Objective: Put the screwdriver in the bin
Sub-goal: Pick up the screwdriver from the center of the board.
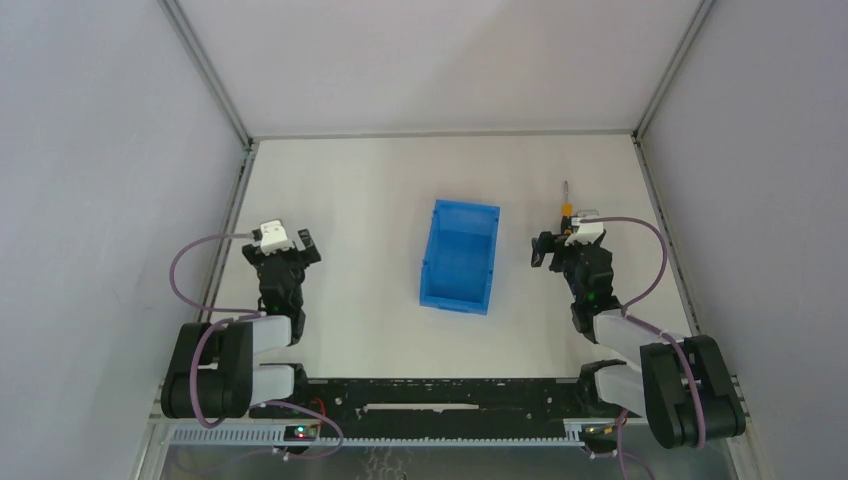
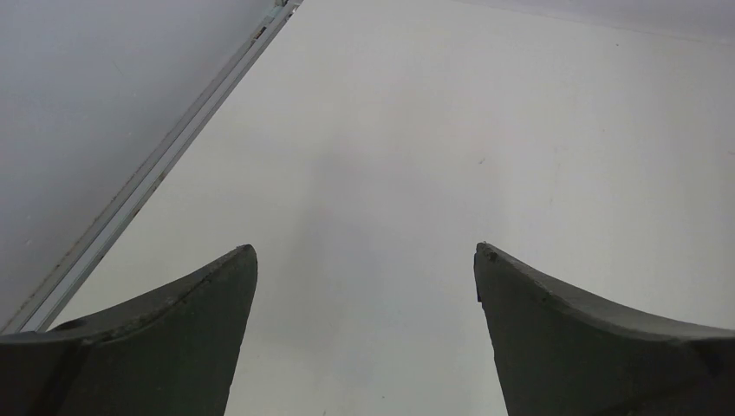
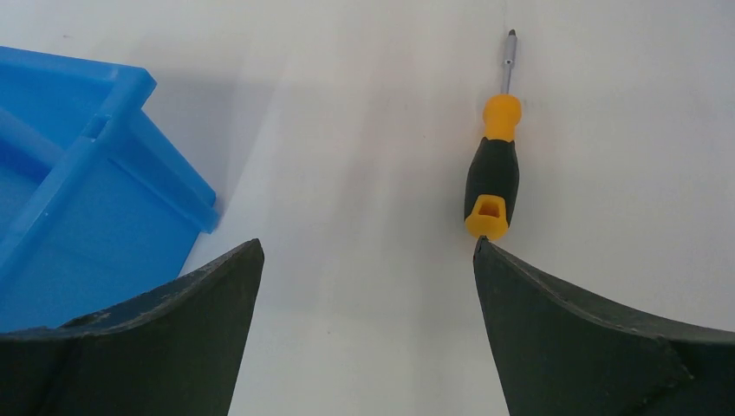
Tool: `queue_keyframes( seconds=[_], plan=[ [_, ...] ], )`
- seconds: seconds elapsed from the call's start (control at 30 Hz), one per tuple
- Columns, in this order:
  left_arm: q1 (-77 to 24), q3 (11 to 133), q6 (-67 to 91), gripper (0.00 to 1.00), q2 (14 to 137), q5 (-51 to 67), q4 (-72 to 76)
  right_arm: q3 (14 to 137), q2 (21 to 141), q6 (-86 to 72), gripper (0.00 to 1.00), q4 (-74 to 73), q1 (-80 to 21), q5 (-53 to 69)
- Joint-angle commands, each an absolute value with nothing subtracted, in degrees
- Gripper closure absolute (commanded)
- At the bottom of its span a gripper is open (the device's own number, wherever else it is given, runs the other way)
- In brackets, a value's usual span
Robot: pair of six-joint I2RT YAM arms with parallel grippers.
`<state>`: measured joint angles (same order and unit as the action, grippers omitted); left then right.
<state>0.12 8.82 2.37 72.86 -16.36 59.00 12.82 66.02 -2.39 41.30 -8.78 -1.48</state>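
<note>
The screwdriver (image 3: 492,184), orange-yellow and black handled with a thin shaft, lies on the white table just beyond my right fingertip, its tip pointing away. In the top view the screwdriver (image 1: 565,207) shows past my right gripper (image 1: 563,243), which is open and empty. The blue bin (image 1: 460,256) stands open-topped mid-table, left of the right gripper; one corner of the bin (image 3: 87,182) shows in the right wrist view. My right gripper (image 3: 367,247) has nothing between its jaws. My left gripper (image 1: 284,247) is open and empty over bare table, also seen in the left wrist view (image 2: 366,250).
A metal frame rail (image 2: 165,160) runs along the table's left edge beside a grey wall. Grey walls enclose the table at the back and both sides. Purple cables loop off both arms.
</note>
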Motion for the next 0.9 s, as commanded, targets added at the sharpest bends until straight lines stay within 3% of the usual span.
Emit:
queue_keyframes(
  seconds=[0.0, 0.63, 0.87],
  plan=[
    [-0.18, 10.99, 0.97, 0.00, 72.25, -17.23, 60.82, 14.95, 66.27, -1.49, 0.00, 42.54, -9.17, -2.74],
    [-0.18, 10.99, 0.97, 0.00, 72.20, -17.25, 60.83, 16.44, 67.45, -1.62, 0.00, 40.96, -9.16, -3.19],
    [-0.18, 10.98, 0.97, 0.00, 72.25, -17.24, 60.88, 19.60, 62.96, -0.93, 0.00, 33.37, -10.07, -6.30]
  ],
)
